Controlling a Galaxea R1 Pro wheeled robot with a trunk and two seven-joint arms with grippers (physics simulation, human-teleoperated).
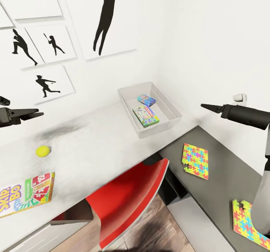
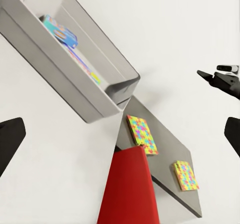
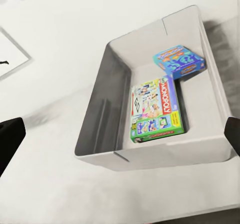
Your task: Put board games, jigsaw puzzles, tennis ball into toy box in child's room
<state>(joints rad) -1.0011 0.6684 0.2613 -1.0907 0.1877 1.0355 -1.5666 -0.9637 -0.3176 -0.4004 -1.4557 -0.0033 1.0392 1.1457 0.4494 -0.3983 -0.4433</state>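
Note:
The grey toy box (image 1: 170,111) stands at the back of the pale table (image 1: 97,143) by the wall. In it lie a blue board game (image 1: 146,100) and a green-edged one (image 1: 146,116), which appear as the blue (image 3: 179,61) and green-edged (image 3: 156,109) boxes in the right wrist view. The SKIP-BO game (image 1: 26,194) and the tennis ball (image 1: 43,151) lie at the table's left. Two jigsaw puzzles (image 1: 195,161) (image 1: 249,224) rest on the dark lower section. My left gripper (image 1: 35,114) hovers open above the table's left. My right gripper (image 1: 205,107) is open, right of the box.
A red chair (image 1: 127,199) is tucked under the table's front edge, between the pale top and the dark lower section (image 1: 221,180). White walls with black silhouette pictures close off the back and right. A small white fixture (image 1: 240,98) sits on the right wall.

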